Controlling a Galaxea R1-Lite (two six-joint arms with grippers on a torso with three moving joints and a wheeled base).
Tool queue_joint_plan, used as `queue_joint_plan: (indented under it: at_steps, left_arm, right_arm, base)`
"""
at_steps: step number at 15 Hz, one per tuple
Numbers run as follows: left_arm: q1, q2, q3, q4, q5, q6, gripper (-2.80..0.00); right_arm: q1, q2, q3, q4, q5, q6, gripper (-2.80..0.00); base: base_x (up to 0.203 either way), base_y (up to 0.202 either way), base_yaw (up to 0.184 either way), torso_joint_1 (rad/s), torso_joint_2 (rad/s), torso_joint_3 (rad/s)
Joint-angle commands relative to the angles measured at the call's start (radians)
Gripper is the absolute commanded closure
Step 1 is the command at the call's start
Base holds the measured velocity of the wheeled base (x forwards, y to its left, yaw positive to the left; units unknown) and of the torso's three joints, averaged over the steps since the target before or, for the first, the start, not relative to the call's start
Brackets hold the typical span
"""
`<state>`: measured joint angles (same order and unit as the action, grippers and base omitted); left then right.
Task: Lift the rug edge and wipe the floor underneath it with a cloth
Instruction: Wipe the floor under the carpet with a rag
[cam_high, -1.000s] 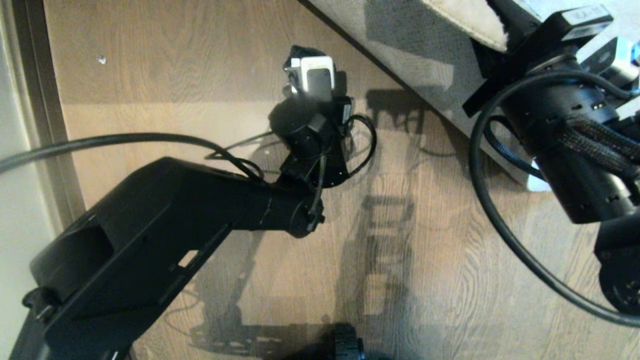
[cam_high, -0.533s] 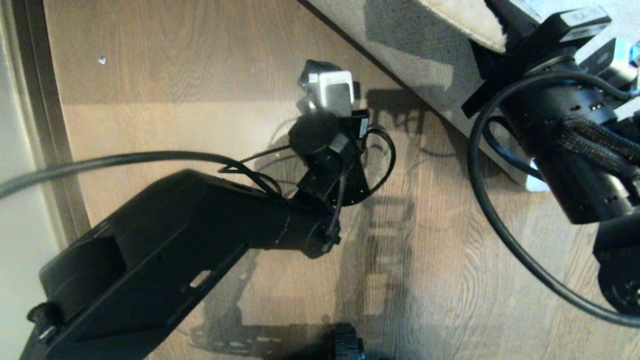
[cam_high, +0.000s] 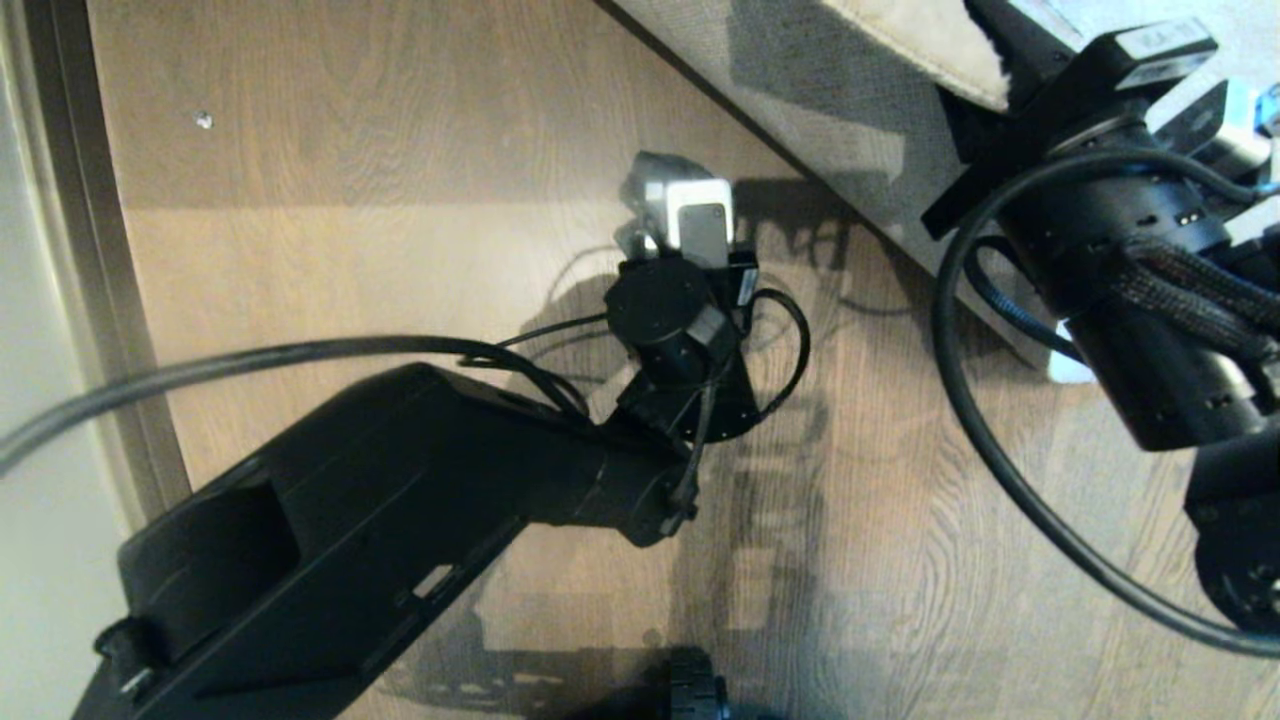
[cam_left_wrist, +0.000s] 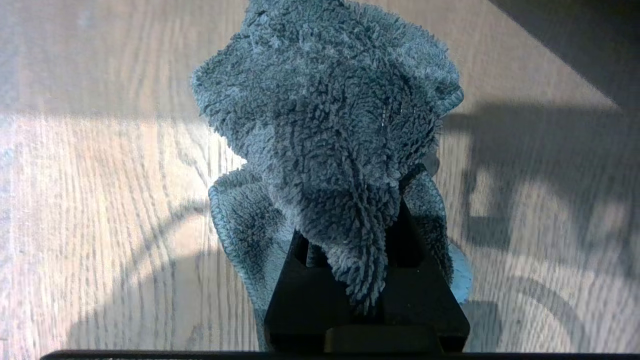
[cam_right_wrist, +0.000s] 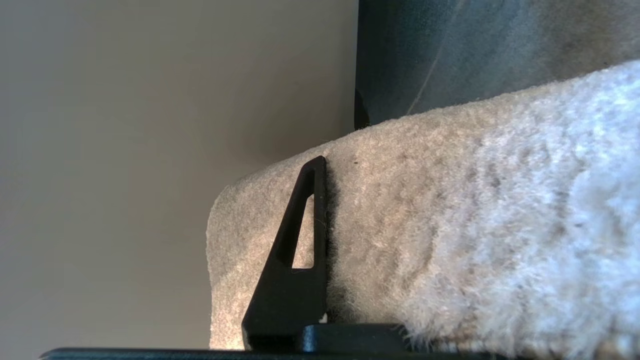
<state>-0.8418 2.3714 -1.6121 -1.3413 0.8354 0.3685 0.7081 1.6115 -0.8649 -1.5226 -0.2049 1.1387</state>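
Note:
My left gripper (cam_left_wrist: 355, 235) is shut on the cloth (cam_left_wrist: 330, 125), a dark grey fuzzy wad that bulges past the fingers just over the brown plank floor (cam_left_wrist: 100, 200). In the head view the left wrist (cam_high: 680, 300) hangs over the floor (cam_high: 400, 150), close to the straight border of the grey rug (cam_high: 800, 90). At the top right, the rug edge (cam_high: 930, 40) is raised with its cream underside showing. My right gripper (cam_right_wrist: 345, 235) is shut on that rug edge (cam_right_wrist: 450, 225); one black finger (cam_right_wrist: 300, 250) presses against the pile and the other is hidden behind it.
A pale wall and dark frame strip (cam_high: 90, 250) run along the left. Thick black cables (cam_high: 980, 450) loop beside the right arm. A base wheel (cam_high: 695, 695) shows at the bottom edge. A small speck (cam_high: 203, 119) lies on the planks.
The left arm has swung right and slightly nearer, carrying the cloth across the floor toward the rug's border. The right arm and the raised rug edge have stayed still.

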Motion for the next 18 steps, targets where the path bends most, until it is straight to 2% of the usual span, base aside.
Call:
queue_joint_plan:
  at_steps: [1, 7, 18]
  left_arm:
    - [0.006, 0.025, -0.002, -0.012, 0.005, 0.0, 0.0]
    - [0.088, 0.049, -0.005, -0.018, -0.007, -0.002, 0.0]
    - [0.377, -0.083, 0.031, -0.017, -0.033, 0.003, 0.0]
  right_arm:
    - [-0.002, 0.002, 0.001, -0.044, -0.001, 0.007, 0.0]
    - [-0.004, 0.005, 0.007, -0.044, 0.001, 0.009, 0.0]
    - [-0.002, -0.005, 0.028, -0.044, 0.0, 0.007, 0.0]
  base:
    - [0.0, 0.0, 0.0, 0.0, 0.0, 0.0]
    - [0.0, 0.0, 0.0, 0.0, 0.0, 0.0]
    - [0.0, 0.0, 0.0, 0.0, 0.0, 0.0]
